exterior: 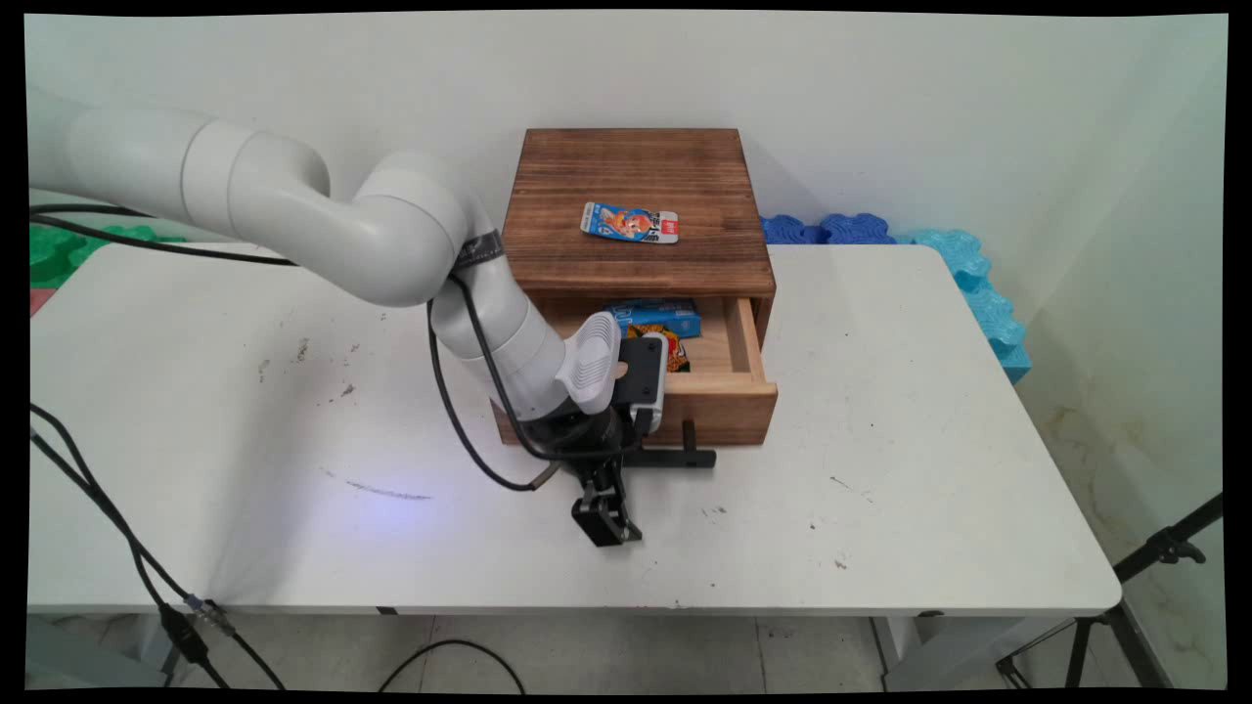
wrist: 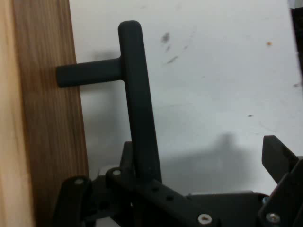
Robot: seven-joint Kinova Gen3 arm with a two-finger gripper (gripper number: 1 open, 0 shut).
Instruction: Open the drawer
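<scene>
black gripper hangs low with fingers spread and empty, one finger behind the bar of the black drawer handle of the wooden box, whose drawer stands pulled out showing snack packets, another snack packet lying on top.

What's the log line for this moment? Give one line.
gripper open | at handle | drawer open, packets inside | packet on box

drawer contents half hidden by arm; handle base cut off
</scene>
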